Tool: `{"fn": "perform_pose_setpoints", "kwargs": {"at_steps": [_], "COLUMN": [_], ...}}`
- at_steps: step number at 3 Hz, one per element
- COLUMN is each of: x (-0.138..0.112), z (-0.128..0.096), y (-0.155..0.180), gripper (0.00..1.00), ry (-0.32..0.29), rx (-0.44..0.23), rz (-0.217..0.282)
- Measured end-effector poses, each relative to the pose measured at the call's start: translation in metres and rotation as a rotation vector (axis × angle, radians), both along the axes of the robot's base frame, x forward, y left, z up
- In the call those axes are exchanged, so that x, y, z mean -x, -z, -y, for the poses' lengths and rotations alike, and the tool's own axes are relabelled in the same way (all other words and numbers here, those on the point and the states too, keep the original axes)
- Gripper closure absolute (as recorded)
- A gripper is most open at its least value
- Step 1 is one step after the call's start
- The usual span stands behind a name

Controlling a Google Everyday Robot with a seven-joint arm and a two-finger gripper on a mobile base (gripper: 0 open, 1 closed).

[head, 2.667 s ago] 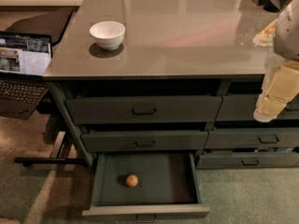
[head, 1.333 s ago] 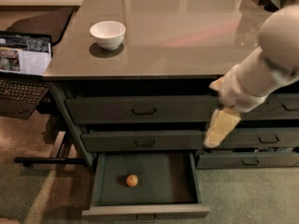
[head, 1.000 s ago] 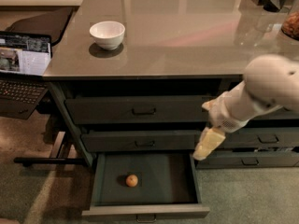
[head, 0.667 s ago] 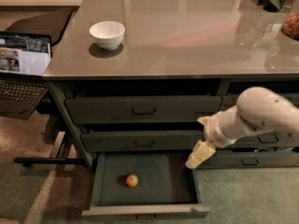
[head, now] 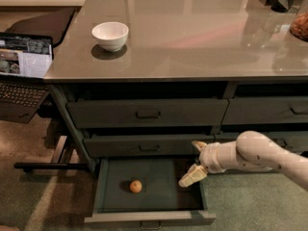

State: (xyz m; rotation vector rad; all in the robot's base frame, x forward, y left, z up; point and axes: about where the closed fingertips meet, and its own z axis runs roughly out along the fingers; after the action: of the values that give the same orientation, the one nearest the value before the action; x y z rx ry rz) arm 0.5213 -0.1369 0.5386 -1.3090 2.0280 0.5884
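My gripper (head: 195,161) hangs over the right side of the open bottom drawer (head: 149,219), its two pale fingers spread apart with nothing between them. The white arm (head: 262,154) comes in from the right edge. A small orange round fruit (head: 135,186) lies on the drawer floor toward the left, well apart from the gripper. The lower fingertip (head: 187,181) reaches down into the drawer's right part.
A white bowl (head: 110,35) stands on the grey countertop (head: 192,37) at the left. Two shut drawers (head: 147,113) sit above the open one. A laptop (head: 21,64) rests on a low desk at the left. Dark objects stand at the counter's back right.
The arm has swung down from beside the countertop at the right, across the drawer fronts, and now reaches into the open bottom drawer. The fruit and bowl have not moved.
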Motion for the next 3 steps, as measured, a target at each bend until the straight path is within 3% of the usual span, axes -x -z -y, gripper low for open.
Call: {"fn": "perform_pose_setpoints", "kwargs": {"at_steps": [1, 2, 3], "x": [0.000, 0.006, 0.006], "z": [-0.028, -0.076, -0.076], "y": [0.042, 0.089, 0.089], "gripper": [0.00, 0.00, 0.00], "ry": [-0.045, -0.100, -0.100], "rx": [-0.106, -0.203, -0.203], "rz": [0.016, -0.001, -0.001]}}
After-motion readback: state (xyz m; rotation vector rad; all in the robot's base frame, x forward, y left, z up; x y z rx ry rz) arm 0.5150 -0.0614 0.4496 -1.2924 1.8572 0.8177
